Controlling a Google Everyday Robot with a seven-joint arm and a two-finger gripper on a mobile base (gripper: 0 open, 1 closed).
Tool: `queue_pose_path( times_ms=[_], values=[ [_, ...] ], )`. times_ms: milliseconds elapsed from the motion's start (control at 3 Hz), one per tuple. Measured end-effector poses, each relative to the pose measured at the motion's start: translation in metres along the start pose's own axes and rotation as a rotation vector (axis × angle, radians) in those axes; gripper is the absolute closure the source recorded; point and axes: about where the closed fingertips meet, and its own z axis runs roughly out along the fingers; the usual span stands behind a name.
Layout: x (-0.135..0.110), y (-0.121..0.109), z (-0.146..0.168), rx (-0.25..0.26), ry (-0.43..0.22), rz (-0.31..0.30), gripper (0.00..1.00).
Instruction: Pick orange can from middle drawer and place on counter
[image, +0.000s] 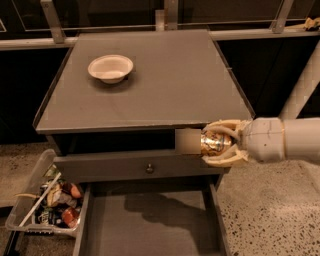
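My gripper (216, 143) reaches in from the right and is shut on the orange can (215, 143), a shiny golden can held sideways. It hangs in front of the counter's front edge, above the open middle drawer (150, 225), whose flat grey floor holds nothing in view. The counter (165, 85) is a wide grey top just behind and above the can.
A white bowl (110, 67) sits on the counter's back left. A grey drawer front with a round knob (149, 168) lies under the counter edge. A clear bin of snacks (45, 200) stands on the floor at left. A white pole (302, 90) rises at right.
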Motion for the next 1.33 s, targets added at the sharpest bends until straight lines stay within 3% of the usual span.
queue_pose_path(
  times_ms=[333, 1000, 1333],
  values=[
    [-0.060, -0.041, -0.021, 0.038, -0.009, -0.103, 1.00],
    [-0.061, -0.054, -0.015, 0.060, -0.014, -0.103, 1.00],
    [-0.061, -0.087, -0.001, 0.094, -0.021, -0.096, 1.00]
  ],
)
